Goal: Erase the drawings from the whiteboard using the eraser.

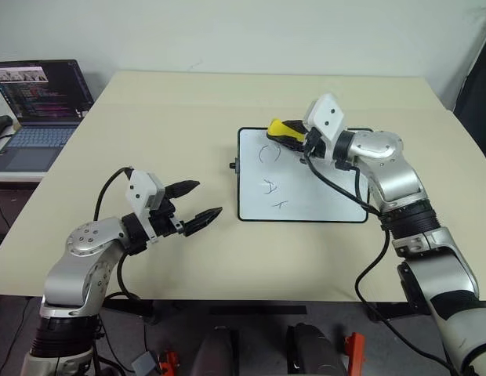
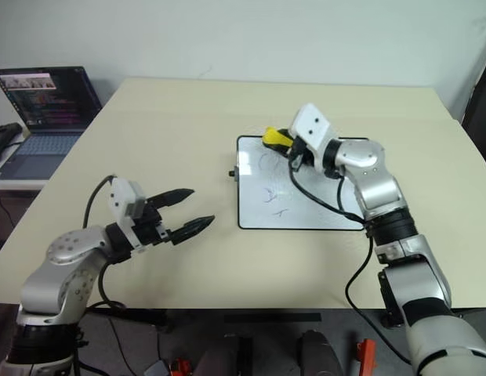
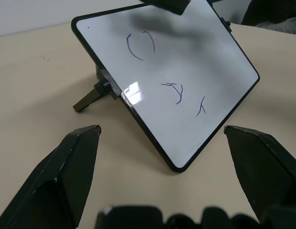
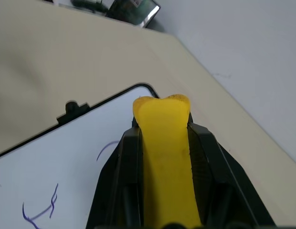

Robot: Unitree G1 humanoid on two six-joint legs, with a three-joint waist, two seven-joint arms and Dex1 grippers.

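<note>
The whiteboard (image 1: 306, 201) lies on the tan table, right of centre. The drawings are thin dark marks on its left half: a pair of brackets (image 1: 270, 154), a squiggle (image 3: 174, 90) and a small cross-like mark (image 3: 201, 106). My right gripper (image 1: 290, 136) is shut on the yellow eraser (image 1: 281, 128), which it holds over the board's far left corner, just beyond the brackets. I cannot tell whether the eraser touches the board. My left gripper (image 1: 208, 197) is open and holds nothing. It hovers over the table to the left of the board and points toward it.
An open laptop (image 1: 39, 102) stands on a lower surface at the far left, beside the table. A small black knob (image 1: 234, 166) sticks out from the board's left edge. Black cables trail from my right wrist across the board's right part.
</note>
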